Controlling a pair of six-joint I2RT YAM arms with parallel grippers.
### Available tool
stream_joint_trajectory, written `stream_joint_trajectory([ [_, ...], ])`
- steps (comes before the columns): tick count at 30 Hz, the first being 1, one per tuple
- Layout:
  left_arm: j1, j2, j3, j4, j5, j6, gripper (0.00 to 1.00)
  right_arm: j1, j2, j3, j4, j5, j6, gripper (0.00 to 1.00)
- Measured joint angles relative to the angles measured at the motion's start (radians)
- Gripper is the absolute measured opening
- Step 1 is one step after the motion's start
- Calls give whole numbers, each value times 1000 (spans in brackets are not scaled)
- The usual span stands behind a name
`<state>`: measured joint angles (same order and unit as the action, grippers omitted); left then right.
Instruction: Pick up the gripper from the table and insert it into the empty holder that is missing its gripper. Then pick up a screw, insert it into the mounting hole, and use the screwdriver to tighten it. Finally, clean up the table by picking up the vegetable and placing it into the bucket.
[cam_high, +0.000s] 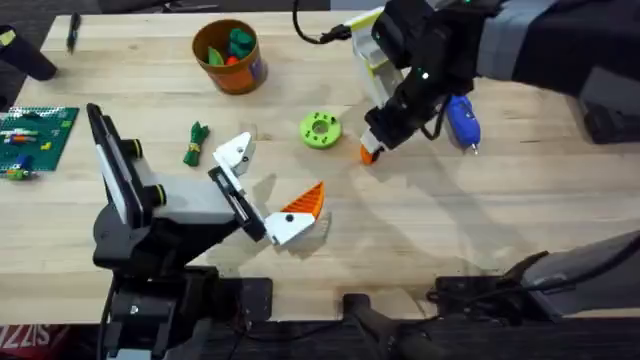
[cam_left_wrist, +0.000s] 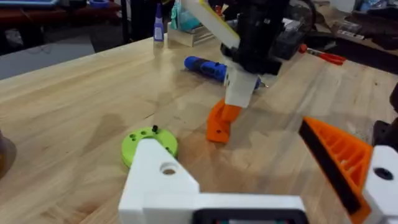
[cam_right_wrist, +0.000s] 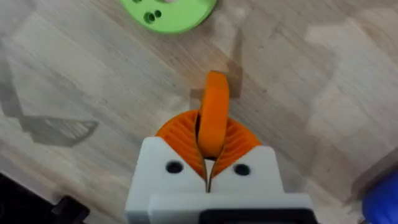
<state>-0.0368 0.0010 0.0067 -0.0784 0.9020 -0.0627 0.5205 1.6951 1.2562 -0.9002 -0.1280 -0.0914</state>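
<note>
Overhead: right gripper (cam_high: 372, 148) clamps orange gripper (cam_high: 369, 153), seemingly touching table (cam_high: 500, 210); left gripper (cam_high: 262, 190) open.

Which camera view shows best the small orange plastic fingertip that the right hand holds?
The right wrist view: the small orange plastic fingertip stands clamped between the right hand's pads. The left wrist view shows its side farther off; overhead it is tiny.

Even, bright light falls from above on the desk (cam_high: 520, 210), casting soft, faint shadows. The right arm (cam_high: 520, 40) close under the overhead camera looks dark and blurred. In the left wrist view, the near white mount (cam_left_wrist: 161, 180) is out of focus and the background soft.
</note>
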Motion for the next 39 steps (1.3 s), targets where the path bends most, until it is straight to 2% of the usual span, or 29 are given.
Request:
stream_joint_trajectory([
  [7,0,0,0,0,0,0,987,-1,-54,143,-218,-23,64,7],
  [13,0,0,0,0,0,0,986,-16,-208,149,-251,-140,97,7],
  [15,0,0,0,0,0,0,986,-33,-274,116,-228,-165,117,7],
  [19,0,0,0,0,0,0,986,-92,-433,-56,-88,-249,172,7],
  [20,0,0,0,0,0,0,987,-140,-493,-190,99,-400,203,7],
  [21,0,0,0,0,0,0,985,-153,-495,-229,159,-462,212,7],
  [26,0,0,0,0,0,0,987,-194,-413,-350,378,-778,246,7],
  [32,0,0,0,-1,11,0,986,-198,-229,-364,581,-1105,263,7],
  [35,0,0,0,-4,26,0,986,-198,-143,-364,638,-1234,263,7],
  [39,0,0,0,-6,42,0,986,-187,-43,-364,663,-1328,264,7],
])
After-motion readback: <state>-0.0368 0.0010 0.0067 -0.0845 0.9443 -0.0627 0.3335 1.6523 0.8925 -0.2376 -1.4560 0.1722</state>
